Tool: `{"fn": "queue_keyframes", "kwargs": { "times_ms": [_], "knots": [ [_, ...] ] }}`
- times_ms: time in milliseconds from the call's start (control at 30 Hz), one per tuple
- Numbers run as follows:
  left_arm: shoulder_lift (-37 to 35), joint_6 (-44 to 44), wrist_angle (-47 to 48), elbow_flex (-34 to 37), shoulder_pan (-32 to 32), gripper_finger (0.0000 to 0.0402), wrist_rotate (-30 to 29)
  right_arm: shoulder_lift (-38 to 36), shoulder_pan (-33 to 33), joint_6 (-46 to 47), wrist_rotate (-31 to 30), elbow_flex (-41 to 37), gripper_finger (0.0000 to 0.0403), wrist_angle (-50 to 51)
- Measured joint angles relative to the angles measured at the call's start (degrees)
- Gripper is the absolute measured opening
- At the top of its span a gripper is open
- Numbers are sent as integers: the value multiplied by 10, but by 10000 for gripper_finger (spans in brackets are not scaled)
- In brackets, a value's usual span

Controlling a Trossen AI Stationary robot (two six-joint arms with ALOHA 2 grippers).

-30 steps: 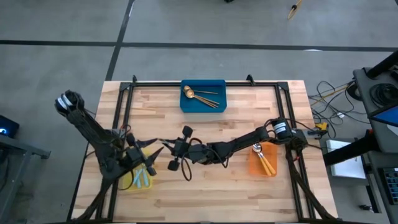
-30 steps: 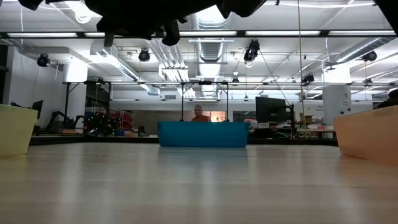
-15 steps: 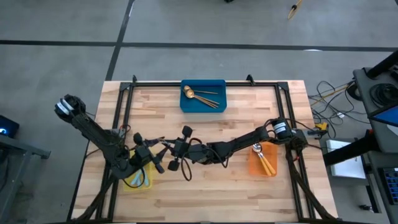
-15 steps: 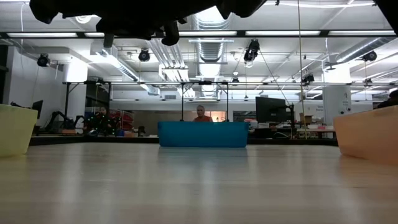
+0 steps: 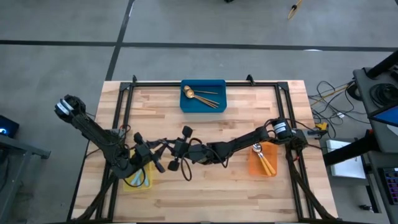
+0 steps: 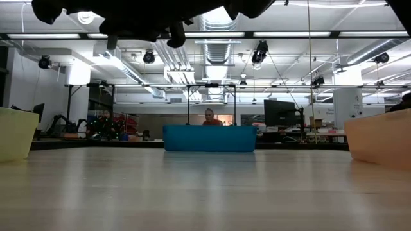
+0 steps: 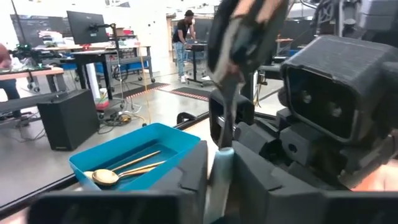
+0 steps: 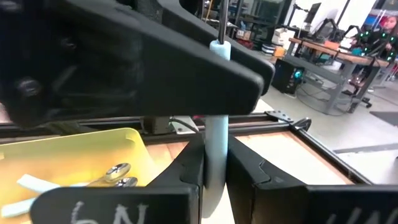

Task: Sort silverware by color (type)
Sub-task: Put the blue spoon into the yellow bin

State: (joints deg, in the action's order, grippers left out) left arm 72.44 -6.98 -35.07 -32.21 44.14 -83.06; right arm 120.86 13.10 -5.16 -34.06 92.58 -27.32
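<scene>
Here both claws — left claw (image 5: 157,154), right claw (image 5: 166,149) — pinch one light-blue-handled spoon (image 8: 217,134).

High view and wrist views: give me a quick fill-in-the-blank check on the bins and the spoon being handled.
1. The blue bin holds spoons that are all ____ in colour.
2. The orange-handled spoons lie in the ____ bin.
3. The spoon gripped by both the left gripper and the right gripper has a ____ handle.
4. Both grippers meet over the table beside the ____ bin.

Missing words: gold; orange; light-blue; yellow.
</scene>
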Motion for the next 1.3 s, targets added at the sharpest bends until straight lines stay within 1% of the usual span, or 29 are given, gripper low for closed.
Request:
{"fn": "queue_keyframes", "kwargs": {
  "times_ms": [67,100,367,467,533,600,767,833,900,967,1033,1133,1200,1300],
  "knots": [
    [0,-5,1,0,0,22,-2,0,0,8,-2,0,39,5],
    [0,-10,1,0,0,17,-3,0,0,8,-3,0,49,7],
    [-5,-28,-5,0,3,17,1,-1,0,27,-5,0,152,26],
    [-24,-27,-5,0,15,17,-1,-14,0,35,-5,-1,179,69],
    [-42,-20,-5,0,27,17,-2,-34,0,60,-3,-1,191,121],
    [-61,-12,-4,0,43,16,-3,-59,1,91,3,0,198,193],
    [-104,-20,26,0,108,16,-4,-129,2,180,33,-1,196,452],
    [-111,-40,38,0,131,16,10,-160,3,221,51,-1,191,549],
    [-112,-73,54,1,149,16,41,-188,5,257,67,-1,185,642],
    [-110,-127,76,3,155,16,72,-212,7,290,73,-1,179,718],
    [-102,-199,112,5,155,16,103,-229,9,322,75,-1,171,784],
    [-87,-327,181,6,153,16,125,-256,13,367,81,-1,156,856],
    [-82,-420,236,6,154,16,141,-273,15,398,110,0,143,894],
    [-80,-545,310,6,154,16,184,-285,17,435,175,-2,117,954]
  ]
}}
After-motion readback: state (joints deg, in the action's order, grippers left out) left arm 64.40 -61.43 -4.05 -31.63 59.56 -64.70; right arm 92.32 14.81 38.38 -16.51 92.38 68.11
